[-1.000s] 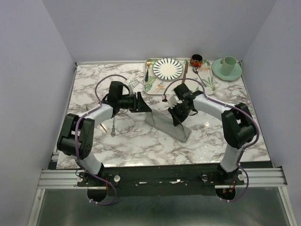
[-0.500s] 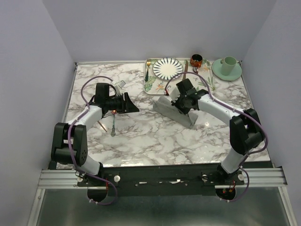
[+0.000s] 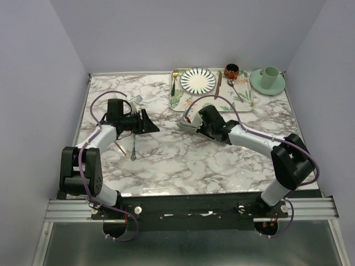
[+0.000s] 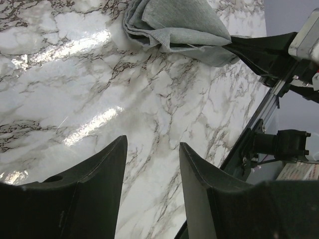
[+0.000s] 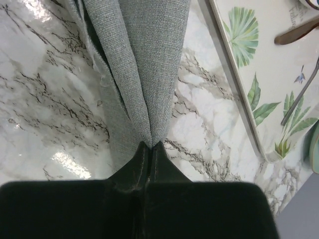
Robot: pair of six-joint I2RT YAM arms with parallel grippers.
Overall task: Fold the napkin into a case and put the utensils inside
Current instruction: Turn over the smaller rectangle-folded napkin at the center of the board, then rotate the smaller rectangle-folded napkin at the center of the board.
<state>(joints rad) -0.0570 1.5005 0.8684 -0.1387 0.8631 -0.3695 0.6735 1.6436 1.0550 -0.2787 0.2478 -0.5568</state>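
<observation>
Since a second ago my right end effector [image 5: 150, 145] has hauled the napkin [image 5: 144, 59] across the surface [image 3: 166, 160] to beside the tray [image 3: 180, 103]. Its jaws are clamped tight on the bunched cloth. Folding is unfinished, I judge; next I must lay it flat. My left end effector [image 4: 152, 144] hangs half open, empty.

The napkin [image 5: 144, 64] is grey woven cloth, matt and coarse. The marble-patterned table [image 4: 84, 74] shines glossy and smooth; my left fingers [image 4: 84, 194] look matt black plastic.
</observation>
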